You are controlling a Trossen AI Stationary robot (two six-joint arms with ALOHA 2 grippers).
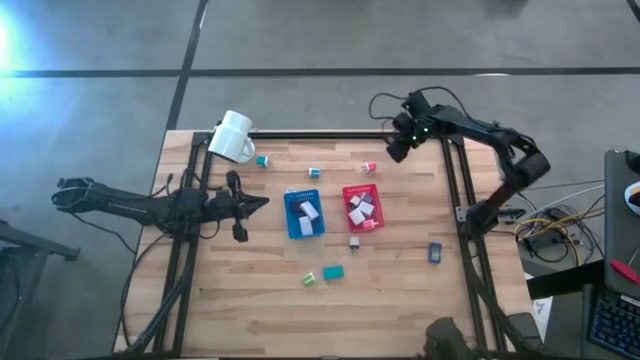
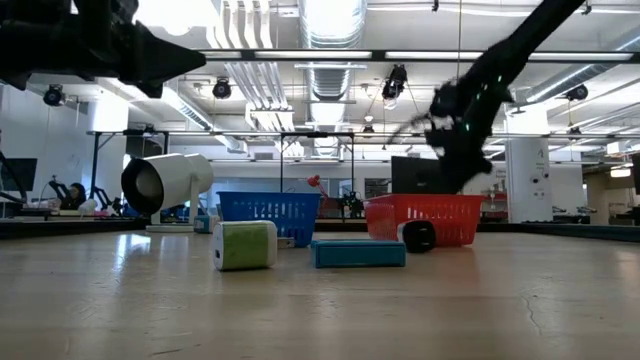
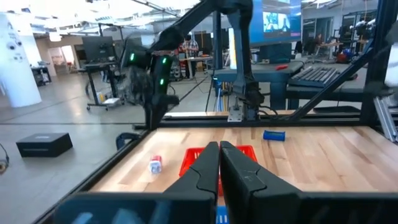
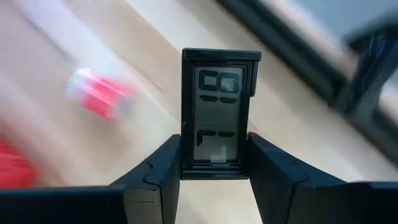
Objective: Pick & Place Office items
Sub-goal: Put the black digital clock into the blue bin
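Note:
My right gripper [image 1: 398, 150] hangs over the table's far right corner, shut on a small black device with a grey display [image 4: 219, 112]. A pink item [image 4: 99, 93] lies on the wood below it. Small office items lie scattered: teal ones [image 1: 333, 271], a green one [image 1: 310, 280], a dark blue one [image 1: 435, 252]. More of them lie in the blue tray [image 1: 290, 225] and the red tray [image 1: 350, 192]. My left gripper [image 1: 262, 203] waits shut, level, left of the blue tray. My right gripper pinches the black device between its two fingers by the two long sides of its case, at the end nearer the wrist [image 4: 188, 163]. The fingers [image 4: 163, 165] slant down from above and lie along the device. It stands out past the fingertips, lifted clear of the table.
A white mug [image 1: 233, 137] lies on its side at the far left corner. Dark rails [image 1: 330, 133] frame the table's far edge and sides. Open wood lies along the near edge.

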